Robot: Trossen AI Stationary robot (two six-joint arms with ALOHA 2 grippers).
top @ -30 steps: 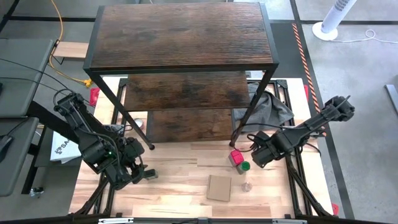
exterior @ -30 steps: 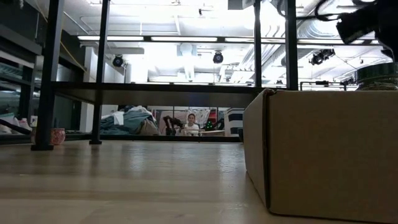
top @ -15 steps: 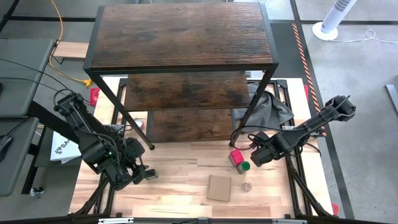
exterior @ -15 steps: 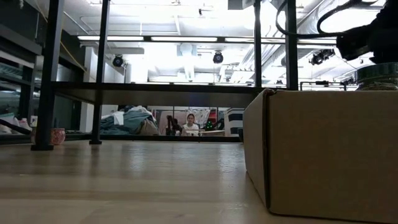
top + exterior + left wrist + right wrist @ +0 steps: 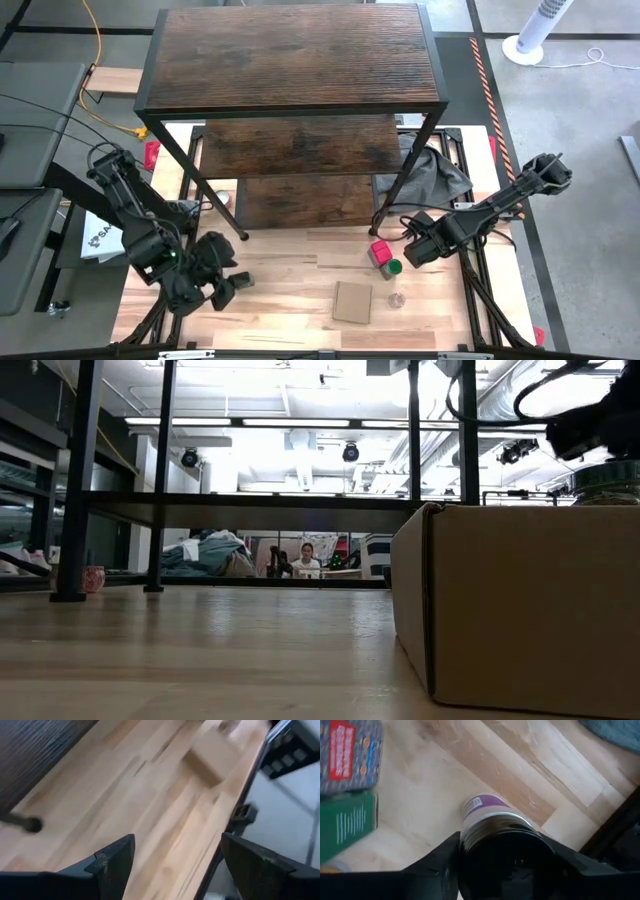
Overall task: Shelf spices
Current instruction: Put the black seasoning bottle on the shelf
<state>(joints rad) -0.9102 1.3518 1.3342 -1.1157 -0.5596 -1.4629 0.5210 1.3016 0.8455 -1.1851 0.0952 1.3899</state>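
Observation:
The shelf [image 5: 290, 60] stands at the table's far side. In front of its right leg a red boxy spice [image 5: 379, 248] and a green-lidded one [image 5: 393, 268] stand together on the table. A small pale one [image 5: 397, 298] stands nearer the front edge. My right gripper [image 5: 408, 250] points down beside them, shut on a jar with a dark lid [image 5: 506, 851] and a purple label; the high view hides this jar under the gripper. My left gripper [image 5: 228, 285] hangs open over the table's near left part, holding nothing. My right gripper has the jar's dark lid [image 5: 470, 851] between its two fingers, one finger [image 5: 445, 867] on each side. The fingers come from above, pointing down. The jar stands upright with its base on the table.
A small cardboard box [image 5: 352, 302] lies near the front edge and fills the right of the low view [image 5: 520, 605]. A small pink container [image 5: 92, 578] stands by the shelf's left front leg [image 5: 243, 237]. Grey cloth [image 5: 440, 175] lies behind the right leg.
My right gripper has sunk a little over the jar. My left gripper has drawn a little toward the table's near edge and tipped, its fingers empty.

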